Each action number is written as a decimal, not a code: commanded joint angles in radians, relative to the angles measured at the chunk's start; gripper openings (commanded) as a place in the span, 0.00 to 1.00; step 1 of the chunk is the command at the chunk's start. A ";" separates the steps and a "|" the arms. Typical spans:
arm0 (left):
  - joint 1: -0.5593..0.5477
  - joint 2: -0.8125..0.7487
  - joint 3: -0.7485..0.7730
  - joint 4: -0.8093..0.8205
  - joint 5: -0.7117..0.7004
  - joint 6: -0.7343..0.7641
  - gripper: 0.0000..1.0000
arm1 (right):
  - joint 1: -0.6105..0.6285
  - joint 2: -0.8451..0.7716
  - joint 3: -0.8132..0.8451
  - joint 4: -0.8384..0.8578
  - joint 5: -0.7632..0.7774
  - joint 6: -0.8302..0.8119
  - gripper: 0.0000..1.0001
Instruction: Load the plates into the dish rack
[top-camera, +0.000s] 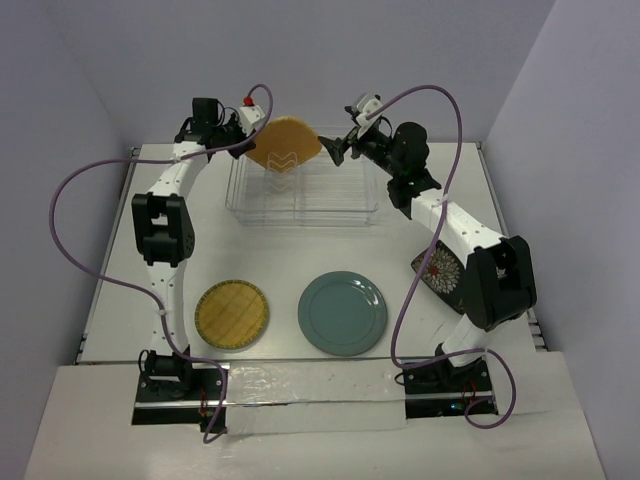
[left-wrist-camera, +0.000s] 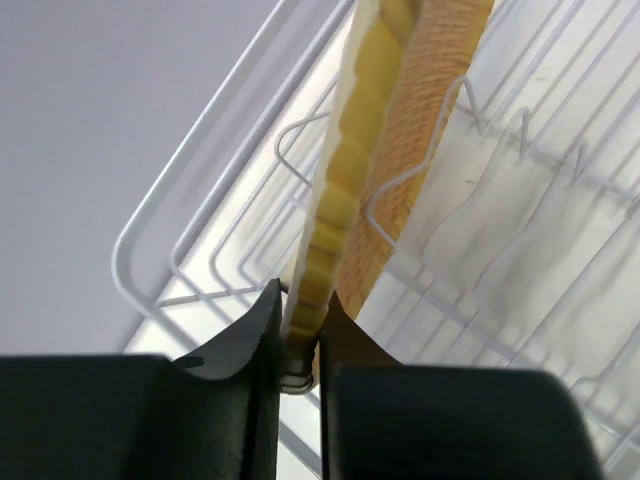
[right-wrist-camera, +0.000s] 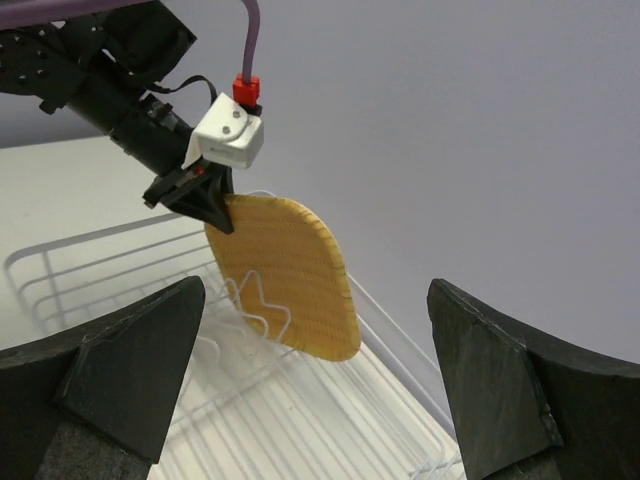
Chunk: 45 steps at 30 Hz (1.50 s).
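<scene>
The orange-tan plate (top-camera: 285, 143) stands on edge at the back left of the dish rack (top-camera: 330, 195), leaning against a wavy divider. My left gripper (top-camera: 250, 132) is shut on its upper left rim; in the left wrist view the ribbed plate edge (left-wrist-camera: 350, 170) is pinched where my left gripper (left-wrist-camera: 300, 340) closes. My right gripper (top-camera: 330, 148) hangs open just right of the plate, apart from it. In the right wrist view my right gripper (right-wrist-camera: 315, 290) looks at the plate (right-wrist-camera: 285, 280). The yellow plate (top-camera: 232, 315), the teal plate (top-camera: 343, 312) and the dark floral plate (top-camera: 440, 270) lie on the table.
The rack's wire floor (left-wrist-camera: 520, 250) and dividers spread to the right of the held plate. The dark plate is partly hidden by the right arm. A purple wall rises right behind the rack (right-wrist-camera: 300, 420). Cables loop above both arms.
</scene>
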 joint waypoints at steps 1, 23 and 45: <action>-0.010 -0.090 -0.007 0.047 -0.039 0.069 0.12 | 0.009 -0.063 -0.013 0.033 0.019 -0.020 1.00; -0.152 -0.236 0.015 -0.080 -0.304 0.323 0.00 | 0.009 -0.082 -0.074 0.046 0.021 -0.042 1.00; -0.172 -0.266 -0.126 -0.088 -0.491 0.442 0.00 | 0.009 -0.028 -0.078 0.035 0.030 -0.075 1.00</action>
